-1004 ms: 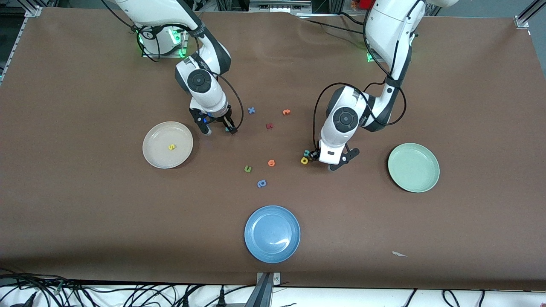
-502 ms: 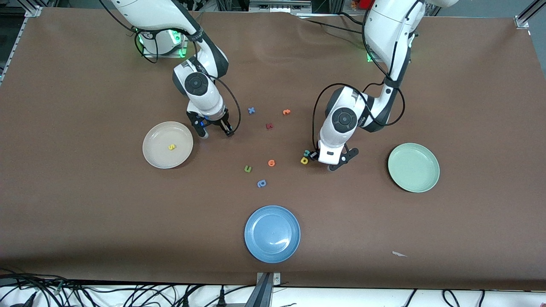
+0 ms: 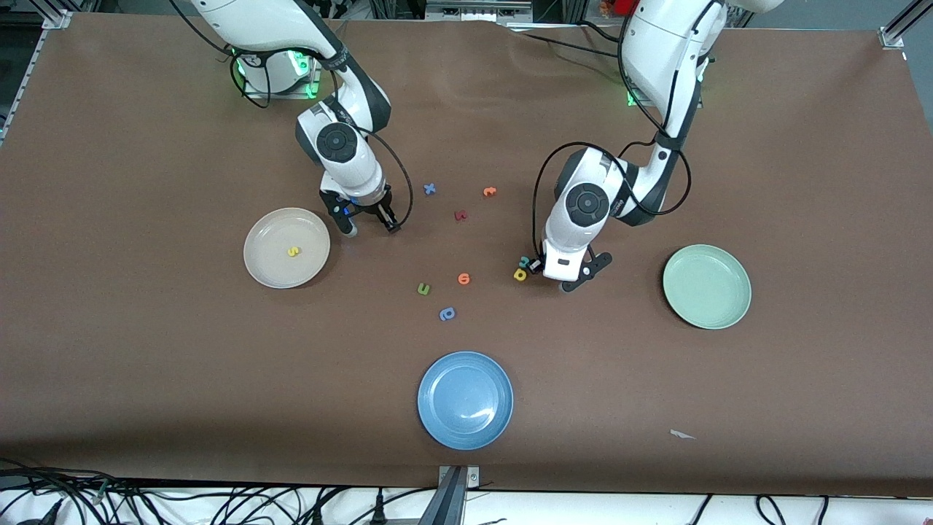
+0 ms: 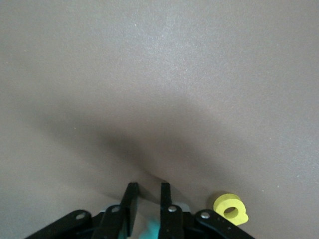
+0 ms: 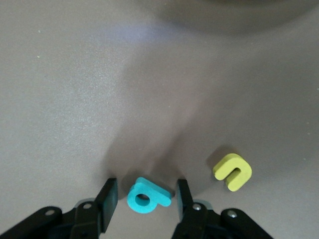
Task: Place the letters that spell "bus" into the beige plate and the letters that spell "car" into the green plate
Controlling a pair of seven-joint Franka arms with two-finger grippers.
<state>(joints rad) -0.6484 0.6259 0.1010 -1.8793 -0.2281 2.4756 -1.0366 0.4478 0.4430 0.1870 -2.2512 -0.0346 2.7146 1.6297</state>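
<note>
The beige plate (image 3: 262, 266) lies toward the right arm's end of the table and holds a yellow s (image 3: 293, 251). Beside it my right gripper (image 3: 370, 224) is down at the table. It stands open astride the teal b (image 5: 146, 198), with a gap on both sides, and the yellow u (image 5: 233, 172) lies close by. The green plate (image 3: 706, 286) is bare. My left gripper (image 3: 557, 275) is low beside the yellow a (image 3: 520, 275) and a teal letter (image 3: 523, 260). Its fingers (image 4: 130, 199) are shut on another teal letter (image 4: 152, 230).
A blue plate (image 3: 465, 400) sits nearest the front camera. Loose between the arms are a blue x (image 3: 430, 189), two orange letters (image 3: 489, 192) (image 3: 464, 278), a red letter (image 3: 460, 216), a green u (image 3: 423, 289) and a blue round letter (image 3: 447, 314).
The left gripper's fingers have closed in on the teal letter. The right gripper shifted slightly toward the beige plate and its fingers narrowed around the teal b.
</note>
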